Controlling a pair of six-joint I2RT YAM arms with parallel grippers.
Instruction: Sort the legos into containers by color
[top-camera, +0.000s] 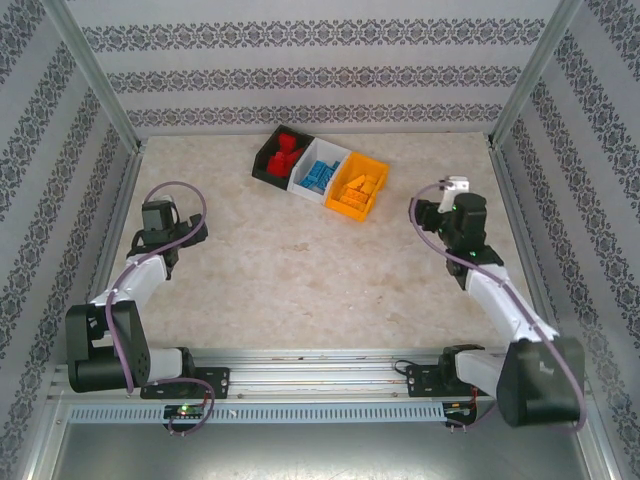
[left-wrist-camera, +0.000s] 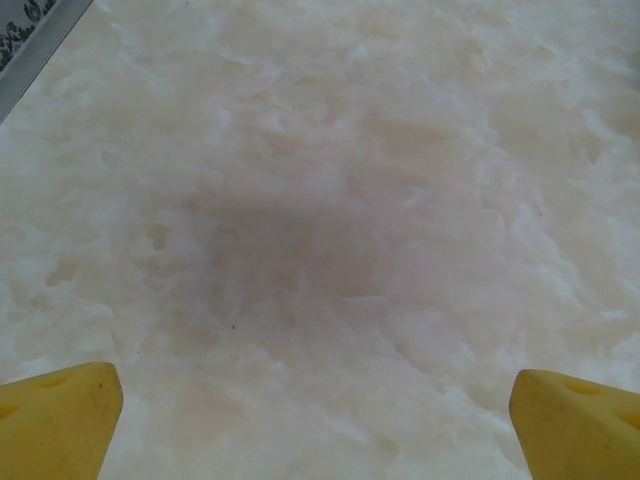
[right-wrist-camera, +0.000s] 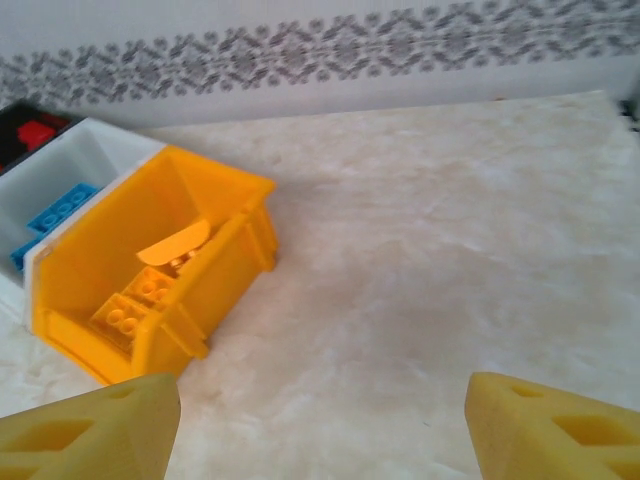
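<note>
Yellow fingertips of the left gripper stand wide apart over bare, pale marbled tabletop. From above, that gripper sits at about nine o'clock on the table, well apart from the containers.

The right gripper also has its yellow fingers apart, gripping no brick, with tabletop between them. In its wrist view the orange bin lies at about ten o'clock, near but not touching, with orange legos on its floor. From above, this gripper hangs at about three o'clock on the table.

The three bins stand in a slanted row at twelve o'clock, touching side to side. The black bin at the far left end holds red legos, the white bin in the middle holds blue legos, and the orange bin is nearest the right gripper. Patterned wallpaper backs the table.
</note>
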